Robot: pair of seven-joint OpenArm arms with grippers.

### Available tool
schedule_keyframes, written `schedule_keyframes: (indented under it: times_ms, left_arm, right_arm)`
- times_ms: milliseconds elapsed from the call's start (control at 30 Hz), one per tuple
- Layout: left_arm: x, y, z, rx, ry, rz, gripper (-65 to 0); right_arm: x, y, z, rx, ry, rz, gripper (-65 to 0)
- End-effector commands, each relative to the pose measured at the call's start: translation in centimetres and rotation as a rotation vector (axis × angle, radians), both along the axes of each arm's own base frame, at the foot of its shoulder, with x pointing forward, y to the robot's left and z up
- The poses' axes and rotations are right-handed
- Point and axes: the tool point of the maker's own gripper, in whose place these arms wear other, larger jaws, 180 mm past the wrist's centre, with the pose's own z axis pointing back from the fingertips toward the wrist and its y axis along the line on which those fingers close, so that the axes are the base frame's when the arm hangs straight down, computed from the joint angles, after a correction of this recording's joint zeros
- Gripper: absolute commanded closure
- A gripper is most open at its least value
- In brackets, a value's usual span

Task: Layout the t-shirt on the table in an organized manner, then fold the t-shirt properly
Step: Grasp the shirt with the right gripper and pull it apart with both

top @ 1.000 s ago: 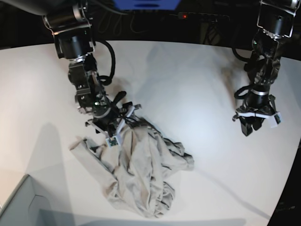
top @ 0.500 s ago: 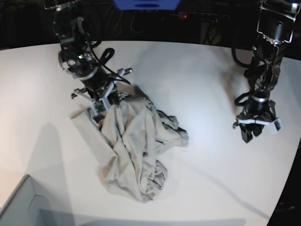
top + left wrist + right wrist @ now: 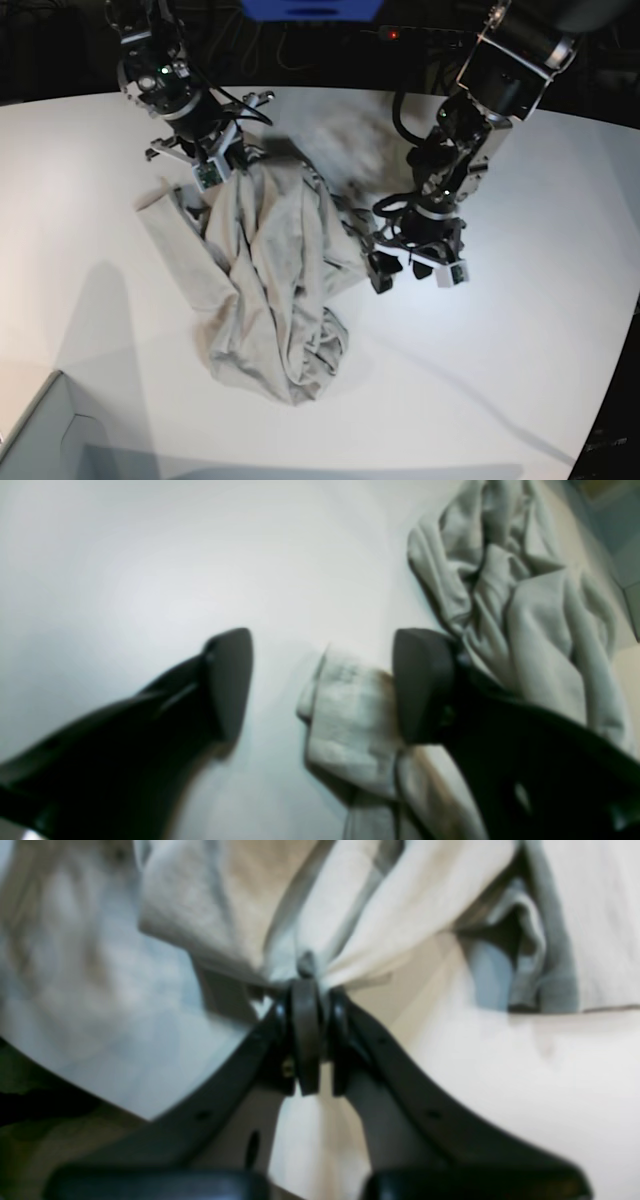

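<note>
- The t-shirt (image 3: 270,270) is lying crumpled in a long heap on the table (image 3: 520,380), not yet spread flat; no sleeve or collar is showing clearly enough to name.
- The right gripper (image 3: 215,165) is sitting at the far end of the t-shirt heap, its jaws pinched together on a gathered bunch of cloth; the right wrist view is showing the fabric (image 3: 320,925) fanning out from between the closed pads (image 3: 305,1035).
- That pinch is probably acting as an anchor, holding one end of the garment up and taut so the rest can be drawn away from it.
- The left gripper (image 3: 415,262) is hanging just beside the t-shirt's edge, on the side away from the grey box corner (image 3: 40,440), with its jaws standing wide apart and nothing between them.
- In the left wrist view a folded edge of cloth (image 3: 345,730) is lying on the table between the two dark fingertips (image 3: 230,680), touching or nearly touching one of them; it is not being gripped.
- The open stance is looking like a set-up for taking a second hold on that edge, so both arms can pull the t-shirt apart and lay it out.
- The laying-out step is only beginning, and folding is well off.
- A risk: closing on several layers at once would be dragging the bundle instead of opening it.
</note>
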Motion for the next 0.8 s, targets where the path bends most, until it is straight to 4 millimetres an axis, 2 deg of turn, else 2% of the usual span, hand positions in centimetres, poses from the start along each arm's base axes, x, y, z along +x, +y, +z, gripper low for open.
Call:
schedule_keyframes:
  times_ms: [0,67,133,267,367,467,533,767]
  left_arm:
    - [0.9,-0.2,0.9,-0.01,-0.025,0.0,-47.6]
    - [0.6,-0.5,0.5,-0.013,-0.015,-0.001,-46.1]
    - [0.5,-0.5,0.3,-0.012,-0.007,0.001,-39.4]
    - [0.9,-1.4,-0.3,-0.02,0.014,0.005,-15.2]
    - [1.4,-2.0,-0.6,-0.025,0.027,0.01,-0.4]
    - [1.9,-1.6,-0.3,-0.025,0.022,0.02,-0.8]
    - [2.5,-1.5,0.8,-0.032,-0.009,0.021,-0.1]
    - [4.5,2.7,5.3,0.023,-0.136,0.027,-0.1]
  right_arm:
    - [0.9,0.3,1.1,0.018,-0.045,0.002,0.0]
    - [1.0,0.3,1.1,0.018,-0.046,0.002,0.0]
    - [1.0,0.2,1.1,0.017,-0.047,0.002,0.0]
    - [0.9,-0.5,1.0,0.011,-0.043,-0.019,0.0]
    - [0.8,-0.5,1.0,0.008,-0.04,-0.016,0.0]
    - [0.2,-0.5,0.7,0.007,-0.027,-0.012,0.0]
    - [0.1,-0.7,0.9,-0.001,-0.032,-0.007,-1.6]
    - [0.0,-0.5,2.0,0.005,-0.057,-0.005,-10.3]
